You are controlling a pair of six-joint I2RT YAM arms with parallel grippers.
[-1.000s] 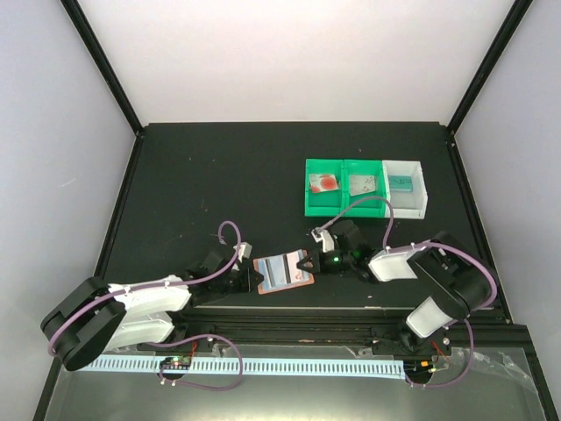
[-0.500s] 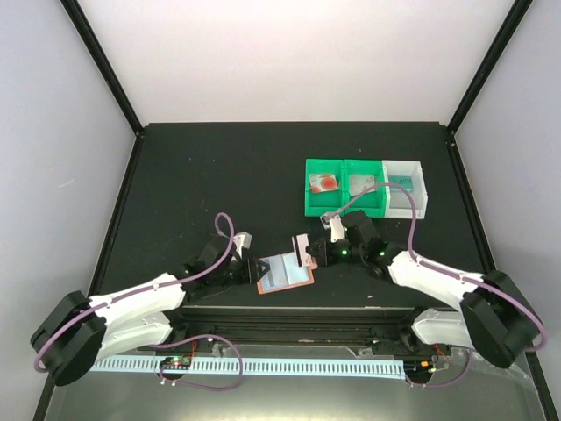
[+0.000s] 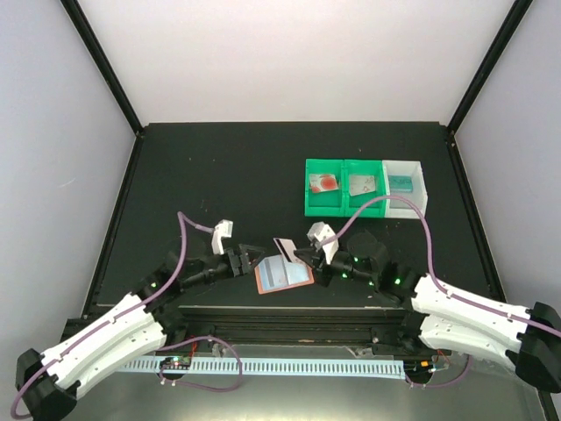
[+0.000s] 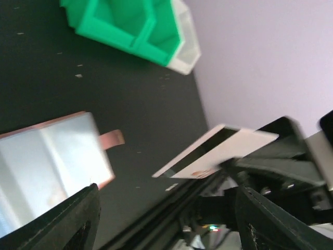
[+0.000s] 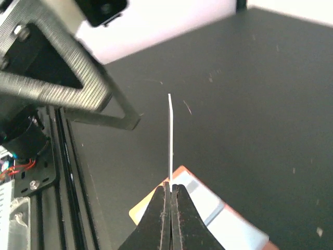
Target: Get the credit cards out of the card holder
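Note:
The salmon-pink card holder [image 3: 282, 275] lies spread open on the black table, pale blue pockets up [image 4: 49, 156]. My right gripper [image 3: 302, 255] is shut on a whitish credit card [image 3: 285, 248] and holds it just above the holder. In the right wrist view this card [image 5: 170, 133] shows edge-on, rising from the closed jaws of the right gripper [image 5: 170, 188], with the holder [image 5: 218, 221] below. My left gripper [image 3: 250, 256] hovers at the holder's left edge, open and holding nothing. In the left wrist view the card [image 4: 218, 153] shows a dark stripe between the spread left fingers [image 4: 78, 219].
Two joined green bins [image 3: 342, 209] and a white bin [image 3: 424, 189] stand behind and to the right, each with a card inside; one has red marks [image 3: 324, 182]. A metal rail [image 3: 289, 364] runs along the near table edge. Black frame posts stand at the back corners.
My left gripper opened, let go of the holder's left edge and rose. My right gripper drew the card out of the holder and carried it up and left.

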